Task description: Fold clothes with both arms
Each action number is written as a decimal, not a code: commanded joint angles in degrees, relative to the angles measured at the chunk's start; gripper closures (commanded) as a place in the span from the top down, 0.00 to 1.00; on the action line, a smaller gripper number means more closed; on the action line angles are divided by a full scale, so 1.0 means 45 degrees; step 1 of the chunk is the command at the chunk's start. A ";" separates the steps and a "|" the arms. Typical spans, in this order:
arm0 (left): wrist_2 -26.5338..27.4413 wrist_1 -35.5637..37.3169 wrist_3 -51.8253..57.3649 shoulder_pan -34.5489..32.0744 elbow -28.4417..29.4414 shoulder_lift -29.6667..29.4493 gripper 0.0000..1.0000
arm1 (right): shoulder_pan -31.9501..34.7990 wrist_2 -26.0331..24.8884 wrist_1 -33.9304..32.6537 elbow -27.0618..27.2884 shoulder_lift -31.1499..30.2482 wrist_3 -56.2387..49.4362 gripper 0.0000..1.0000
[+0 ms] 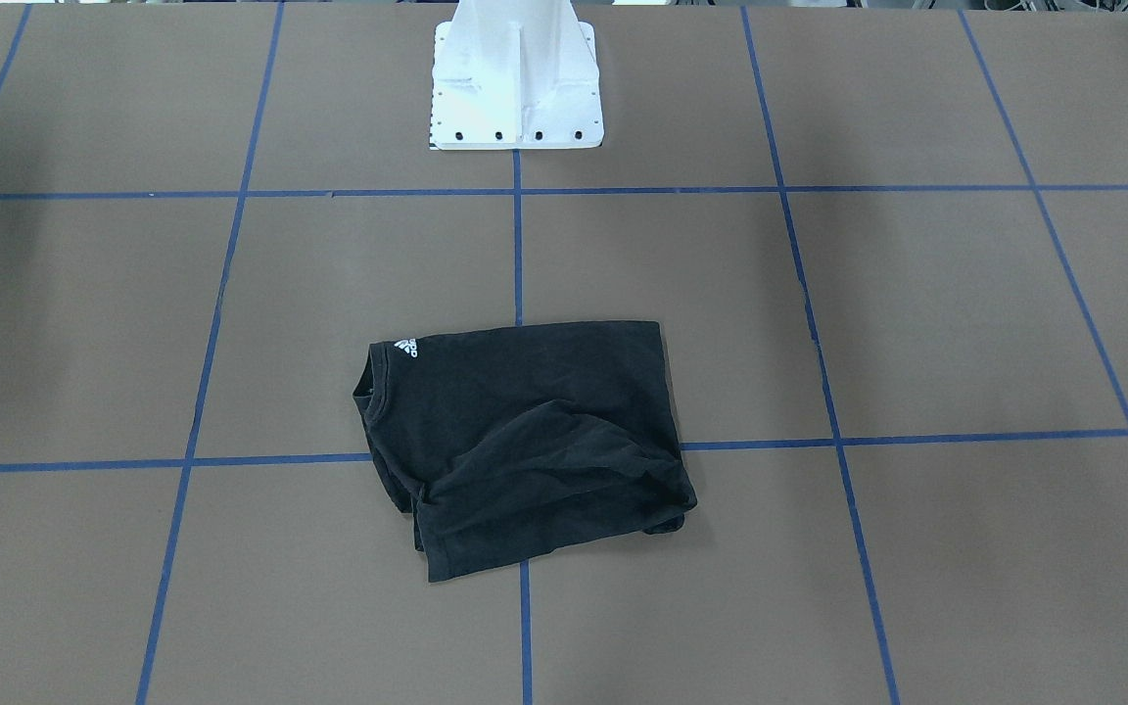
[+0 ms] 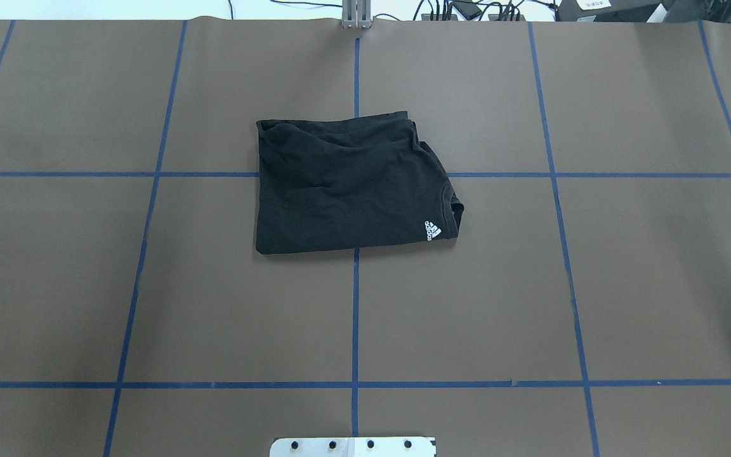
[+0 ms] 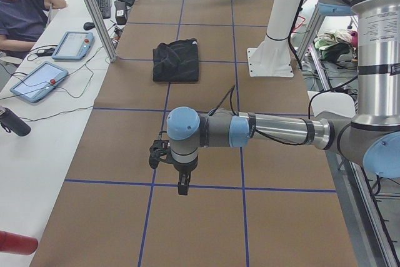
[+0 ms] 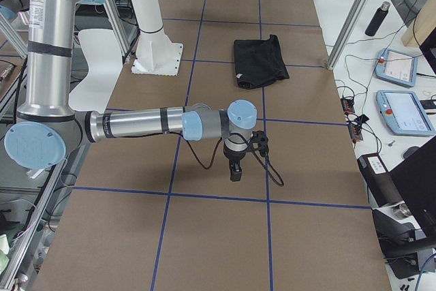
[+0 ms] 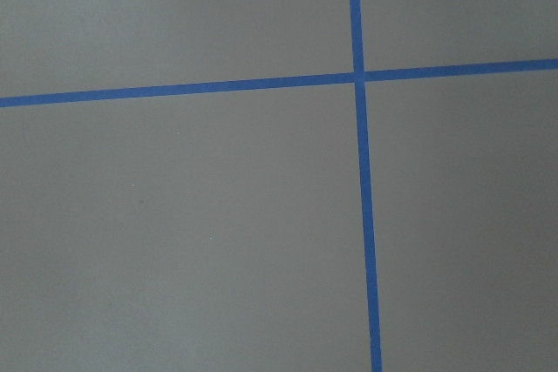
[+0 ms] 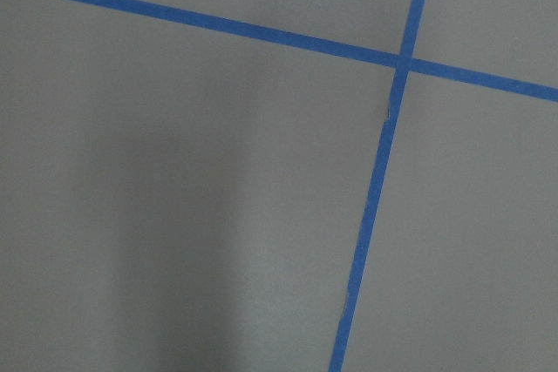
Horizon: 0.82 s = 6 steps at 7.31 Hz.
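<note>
On the table, T-shirt lies well apart from end effectors, openness unclear.

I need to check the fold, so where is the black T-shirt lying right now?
In the overhead view the T-shirt lies folded mid-table, over the crossing of two blue tape lines, straight ahead of the white pedestal.

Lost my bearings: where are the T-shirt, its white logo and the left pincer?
T-shirt (image 2: 340,190): overhead view, middle of the cloth.
white logo (image 2: 433,230): overhead view, logo's centre.
left pincer (image 3: 182,189): exterior left view, between fingertips.
</note>
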 commanded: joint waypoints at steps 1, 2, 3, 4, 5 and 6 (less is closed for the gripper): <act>0.0059 -0.0015 0.0070 0.0029 0.0111 0.0046 1.00 | 0.0270 0.0001 0.0000 0.0207 -0.0468 -0.0039 1.00; 0.0097 -0.0015 0.0070 0.0029 0.0324 0.0046 1.00 | 0.0795 0.0001 0.0000 0.0538 -0.0799 -0.0078 1.00; 0.0078 -0.0015 0.0070 0.0029 0.0384 0.0046 1.00 | 0.1284 0.0001 0.0020 0.0812 -0.1035 -0.0175 1.00; -0.0018 -0.0015 0.0070 0.0029 0.0346 0.0046 1.00 | 0.1327 -0.0018 0.0020 0.0834 -0.1114 -0.0098 1.00; -0.0039 -0.0015 0.0070 0.0029 0.0288 0.0046 1.00 | 0.1328 0.0001 0.0020 0.0950 -0.1096 -0.0020 1.00; -0.0020 -0.0035 0.0070 0.0029 0.0210 0.0027 1.00 | 0.1328 0.0020 0.0000 0.1261 -0.1134 0.0019 1.00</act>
